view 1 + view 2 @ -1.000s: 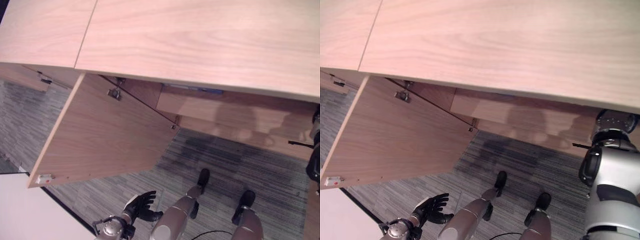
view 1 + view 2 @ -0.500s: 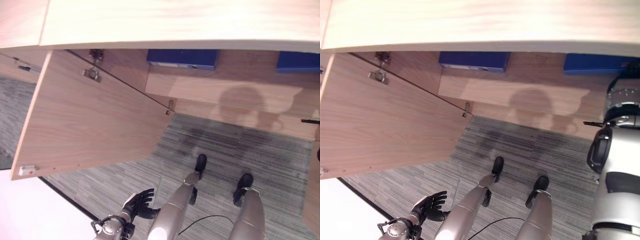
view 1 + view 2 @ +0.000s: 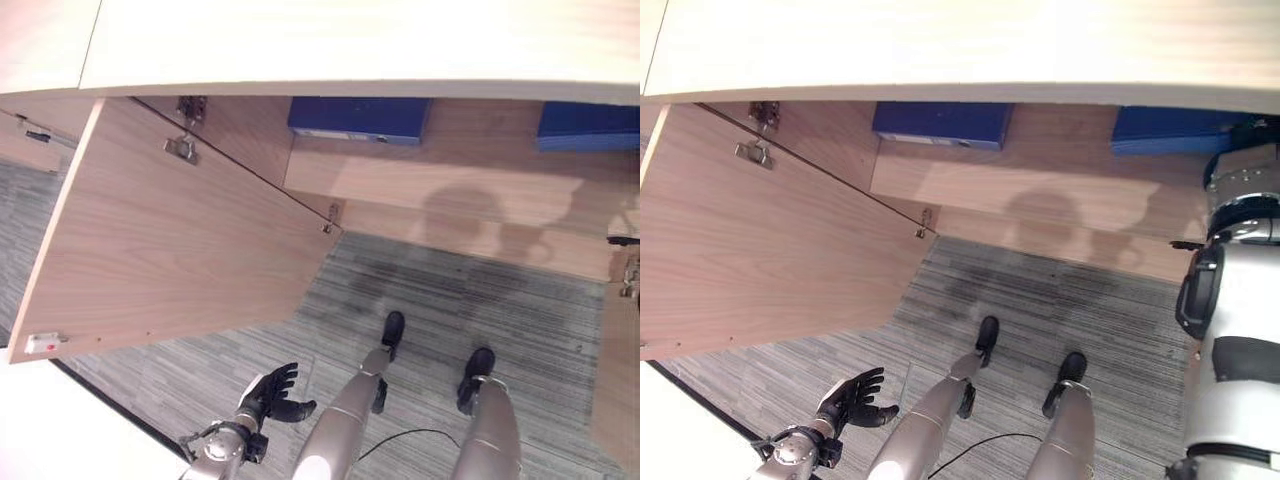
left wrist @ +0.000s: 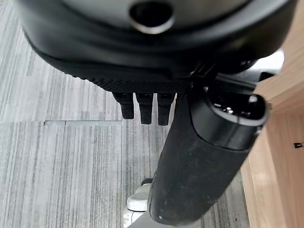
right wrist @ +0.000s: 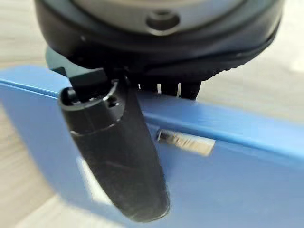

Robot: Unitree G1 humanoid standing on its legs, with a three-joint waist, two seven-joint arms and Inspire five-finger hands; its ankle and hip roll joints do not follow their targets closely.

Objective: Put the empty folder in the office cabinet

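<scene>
Left hand (image 3: 268,394) hangs at 7 o'clock, fingers spread, holding nothing — open cabinet door (image 3: 180,250) at 9. Right hand (image 5: 118,156) at 2 o'clock rests open against the blue folder (image 5: 228,156) on the cabinet shelf (image 3: 450,185), thumb over its face. Risk — folder tips or slides off if not fully seated.

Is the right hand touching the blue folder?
Touching. In the right wrist view the right hand lays its thumb across the face of the blue folder, with the fingers behind its top edge.
</scene>
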